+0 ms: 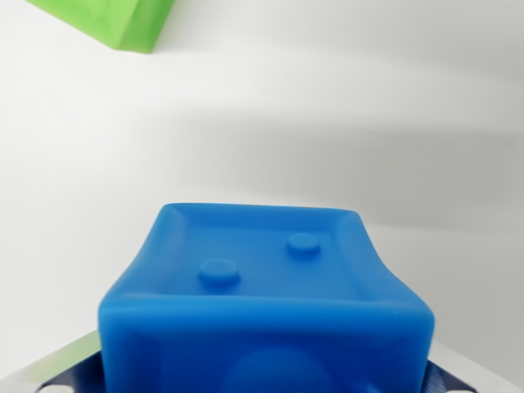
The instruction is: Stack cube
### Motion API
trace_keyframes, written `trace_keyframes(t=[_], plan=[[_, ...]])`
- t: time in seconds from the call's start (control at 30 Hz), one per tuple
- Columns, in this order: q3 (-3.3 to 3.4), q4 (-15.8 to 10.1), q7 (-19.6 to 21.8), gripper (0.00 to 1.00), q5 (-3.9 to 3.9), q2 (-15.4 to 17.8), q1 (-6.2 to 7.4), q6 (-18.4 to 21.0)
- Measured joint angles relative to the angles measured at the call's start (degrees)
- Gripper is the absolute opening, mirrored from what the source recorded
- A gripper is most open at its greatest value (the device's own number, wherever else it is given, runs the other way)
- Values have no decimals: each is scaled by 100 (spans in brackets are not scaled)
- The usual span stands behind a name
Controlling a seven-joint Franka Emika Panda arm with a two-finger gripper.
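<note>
Blue cube (266, 307) fills my wrist view, clamped between the jaws (only metal corners show), above the white table (327, 123); green cube (115, 20) waits far upper left, so I'd centre over it squarely before lowering

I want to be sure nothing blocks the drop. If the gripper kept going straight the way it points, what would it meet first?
Apart from the blue cube already between its fingers, the gripper would probably meet only the bare white table. The green cube sits off at the wrist view's upper left, seemingly outside that line, though depth is unclear.
</note>
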State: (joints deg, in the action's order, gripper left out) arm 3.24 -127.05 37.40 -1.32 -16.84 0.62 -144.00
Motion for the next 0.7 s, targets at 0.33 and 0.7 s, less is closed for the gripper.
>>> trace_keyframes(t=[0.33,0.7], plan=[[0,318,582,0,-16,-204,139,111],[0,674,1186,0,-28,-423,272,245]])
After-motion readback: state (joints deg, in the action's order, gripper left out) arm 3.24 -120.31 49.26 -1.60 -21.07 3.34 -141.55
